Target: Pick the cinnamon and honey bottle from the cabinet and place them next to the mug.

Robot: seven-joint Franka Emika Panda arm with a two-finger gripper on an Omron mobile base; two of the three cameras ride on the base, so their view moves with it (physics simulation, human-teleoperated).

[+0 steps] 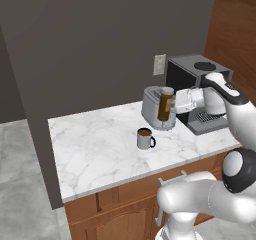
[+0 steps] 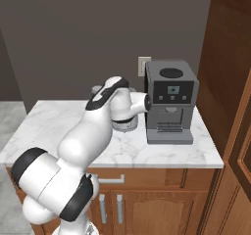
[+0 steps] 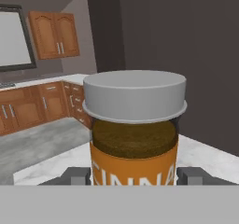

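Observation:
My gripper (image 1: 171, 104) is shut on the cinnamon (image 1: 165, 104), a brown jar with an orange label and a flat grey lid, held upright in the air above the marble counter (image 1: 95, 149). The jar hangs just in front of the toaster, up and to the right of the white mug (image 1: 145, 138), which holds a brown drink. In the hand view the cinnamon (image 3: 134, 125) stands close up between my fingertips (image 3: 77, 175). The reddish-brown cabinet (image 2: 230, 82) rises at the right. The honey bottle is out of view.
A silver toaster (image 1: 151, 106) stands behind the jar. A grey coffee machine (image 2: 169, 102) sits at the counter's right end beside the cabinet. Wall outlet (image 1: 159, 64) above the toaster. Bare marble spreads left of the mug.

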